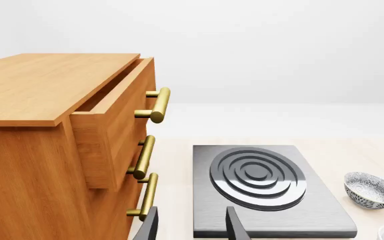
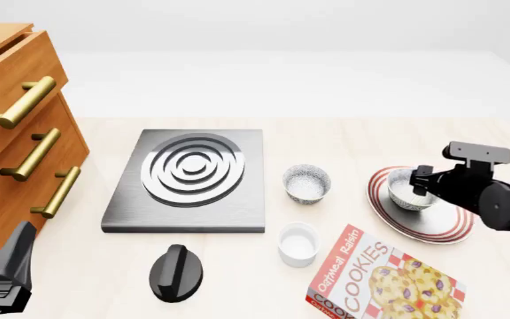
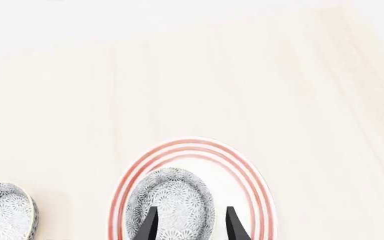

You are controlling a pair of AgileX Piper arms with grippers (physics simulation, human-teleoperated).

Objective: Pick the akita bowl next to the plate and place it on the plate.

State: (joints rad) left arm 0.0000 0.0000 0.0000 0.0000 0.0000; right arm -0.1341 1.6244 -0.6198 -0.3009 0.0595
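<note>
we see left gripper [image 2: 7, 266] idle at near left table edge beside wooden drawer cabinet [image 2: 16, 126], fingers parted, grasping nothing. stove plate [image 2: 188, 179] further right, then second speckled bowl [image 2: 307, 183] on table. akita bowl [image 2: 410, 189] over plate [image 2: 419, 222]; right gripper [image 2: 422, 181] straddles its rim, whether clamped we cannot tell.

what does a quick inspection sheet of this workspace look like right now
surface: pale wood table.
job's things: akita bowl sits on the plate.
clutter: second speckled bowl, white cup, cookie box, stove plate, black knob, wooden drawer cabinet.
grippers: right claw at the akita bowl's rim, one finger inside, open; left claw open, holding nothing.
cables: nothing seen.
surroundings: plain white backdrop.
</note>
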